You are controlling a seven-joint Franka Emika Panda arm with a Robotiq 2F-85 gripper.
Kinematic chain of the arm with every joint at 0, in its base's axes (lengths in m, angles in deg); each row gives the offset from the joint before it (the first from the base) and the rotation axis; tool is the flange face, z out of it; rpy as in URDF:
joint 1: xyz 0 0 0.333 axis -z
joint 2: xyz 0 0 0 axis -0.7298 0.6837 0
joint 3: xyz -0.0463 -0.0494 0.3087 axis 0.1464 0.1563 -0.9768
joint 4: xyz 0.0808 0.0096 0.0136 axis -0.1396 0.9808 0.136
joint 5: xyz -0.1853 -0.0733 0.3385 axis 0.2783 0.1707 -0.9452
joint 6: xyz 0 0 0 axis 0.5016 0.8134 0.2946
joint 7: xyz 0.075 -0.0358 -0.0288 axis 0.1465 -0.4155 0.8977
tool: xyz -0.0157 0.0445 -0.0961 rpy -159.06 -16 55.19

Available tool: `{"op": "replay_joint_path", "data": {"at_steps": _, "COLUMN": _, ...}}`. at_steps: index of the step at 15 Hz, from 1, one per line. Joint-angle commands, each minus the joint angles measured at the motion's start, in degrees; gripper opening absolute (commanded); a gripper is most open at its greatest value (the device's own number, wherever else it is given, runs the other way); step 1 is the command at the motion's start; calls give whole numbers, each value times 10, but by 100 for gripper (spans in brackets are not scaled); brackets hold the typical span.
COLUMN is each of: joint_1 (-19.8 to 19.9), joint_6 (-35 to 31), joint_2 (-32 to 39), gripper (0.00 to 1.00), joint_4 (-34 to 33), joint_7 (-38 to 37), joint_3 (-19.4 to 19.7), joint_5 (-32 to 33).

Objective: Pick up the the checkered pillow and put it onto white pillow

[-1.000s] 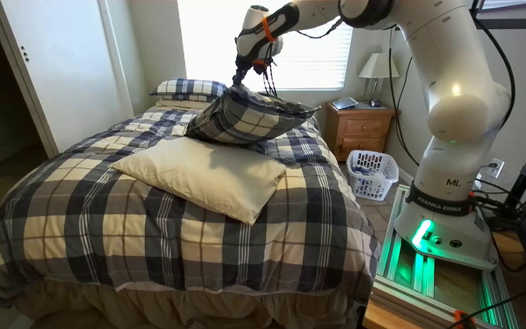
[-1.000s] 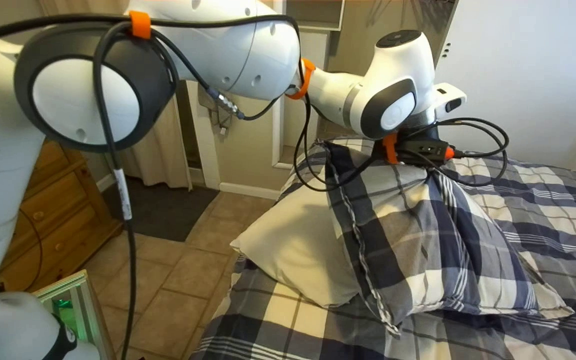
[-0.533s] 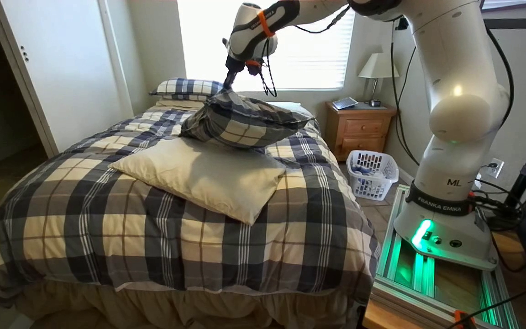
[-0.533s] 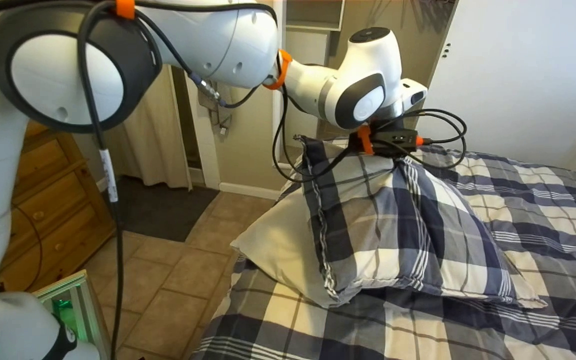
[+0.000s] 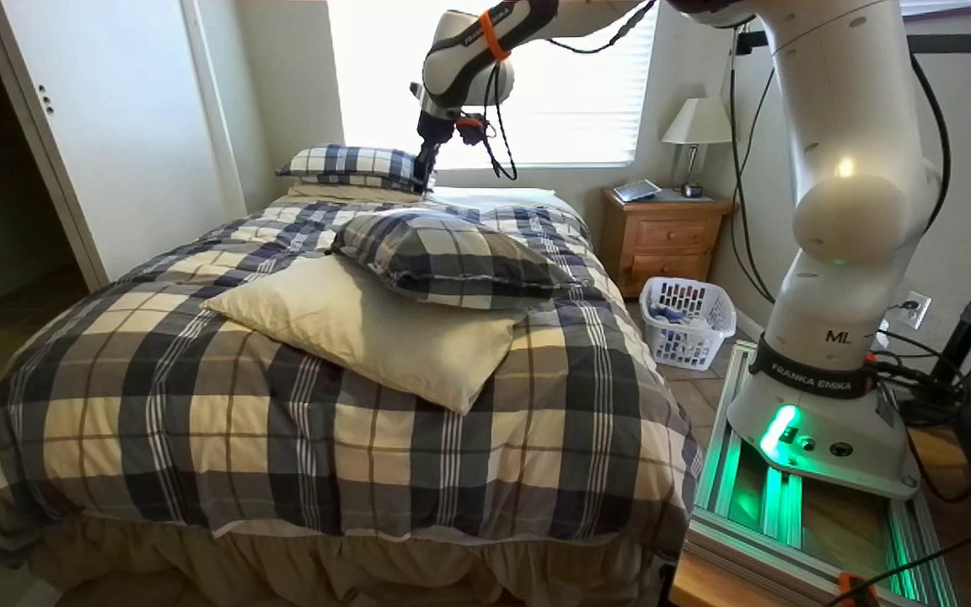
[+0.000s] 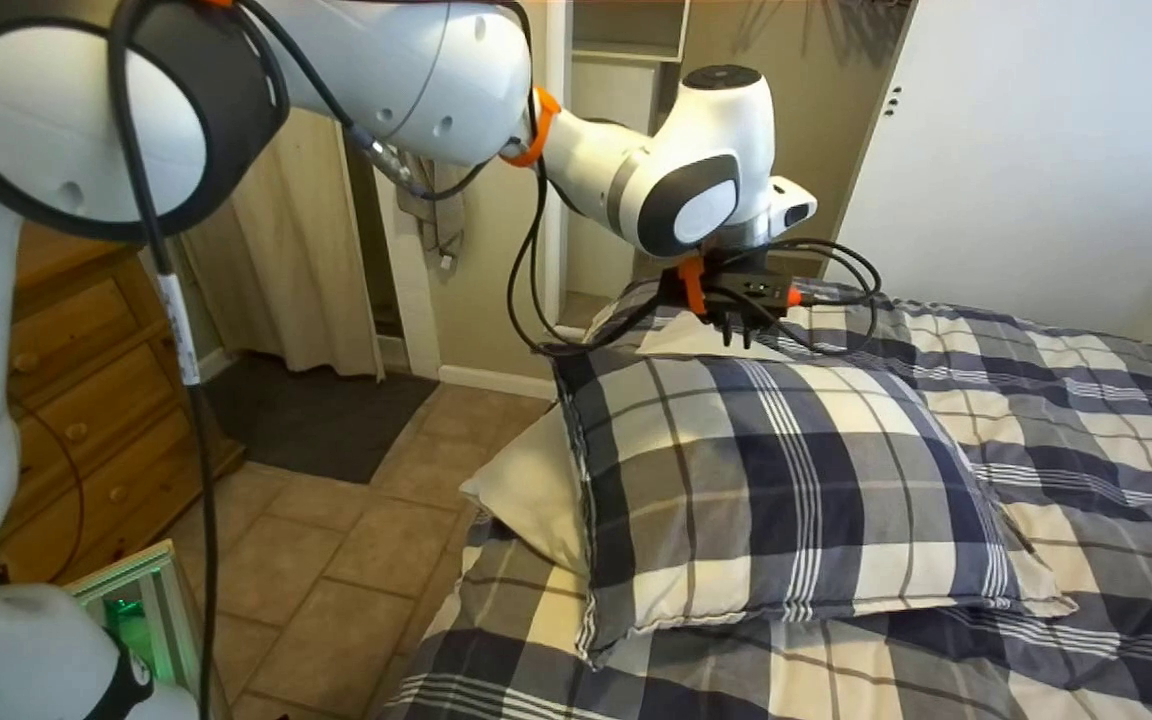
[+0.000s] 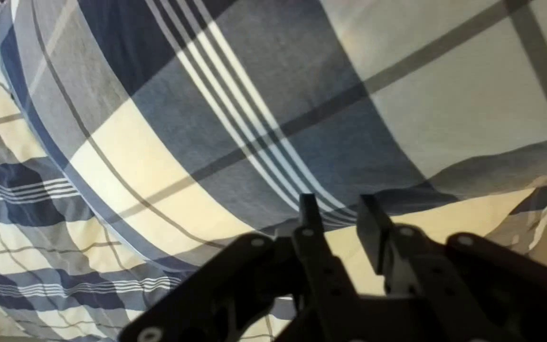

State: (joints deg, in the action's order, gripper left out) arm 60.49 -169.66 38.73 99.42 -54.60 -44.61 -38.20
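The checkered pillow, plump navy, grey and white plaid, lies partly on the white pillow and partly over the bedspread. It also shows in an exterior view and fills much of the wrist view. The white pillow, plain cream, lies flat on the bed. Much of it is covered by the plaid one; a corner shows in an exterior view. My gripper is just above one long edge of the checkered pillow. In the wrist view its fingers stand apart with nothing between them.
A smaller matching plaid pillow lies at the far end of the bed. The plaid bedspread covers the bed. A nightstand with a lamp and a white laundry basket stand beside it. Cables hang around the wrist.
The gripper has let go of the checkered pillow's raised edge. That edge has dropped and the pillow lies flatter over the white pillow. The arm has shifted toward the closet-curtain side.
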Motion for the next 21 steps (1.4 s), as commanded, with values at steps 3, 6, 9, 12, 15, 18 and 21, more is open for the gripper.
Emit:
{"op": "replay_joint_path", "data": {"at_steps": 3, "joint_1": 25, "joint_6": 65, "joint_2": 3, "gripper": 73, "joint_4": -30, "joint_7": -59, "joint_3": 23, "joint_5": -91}}
{"op": "replay_joint_path", "data": {"at_steps": 6, "joint_1": 37, "joint_6": 98, "joint_2": 34, "gripper": 93, "joint_4": -64, "joint_7": -102, "joint_3": 46, "joint_5": -117}}
{"op": "replay_joint_path", "data": {"at_steps": 9, "joint_1": 57, "joint_6": 109, "joint_2": 71, "gripper": 100, "joint_4": -101, "joint_7": -135, "joint_3": 49, "joint_5": -163}}
{"op": "replay_joint_path", "data": {"at_steps": 12, "joint_1": 83, "joint_6": 130, "joint_2": 116, "gripper": 100, "joint_4": -150, "joint_7": -141, "joint_3": 33, "joint_5": -230}}
{"op": "replay_joint_path", "data": {"at_steps": 15, "joint_1": 90, "joint_6": 161, "joint_2": 161, "gripper": 100, "joint_4": -199, "joint_7": -175, "joint_3": 33, "joint_5": -258}}
{"op": "replay_joint_path", "data": {"at_steps": 18, "joint_1": 86, "joint_6": 184, "joint_2": 204, "gripper": 100, "joint_4": -246, "joint_7": -213, "joint_3": 40, "joint_5": -251}}
{"op": "replay_joint_path", "data": {"at_steps": 21, "joint_1": 87, "joint_6": 193, "joint_2": 246, "gripper": 100, "joint_4": -292, "joint_7": -234, "joint_3": 36, "joint_5": -249}}
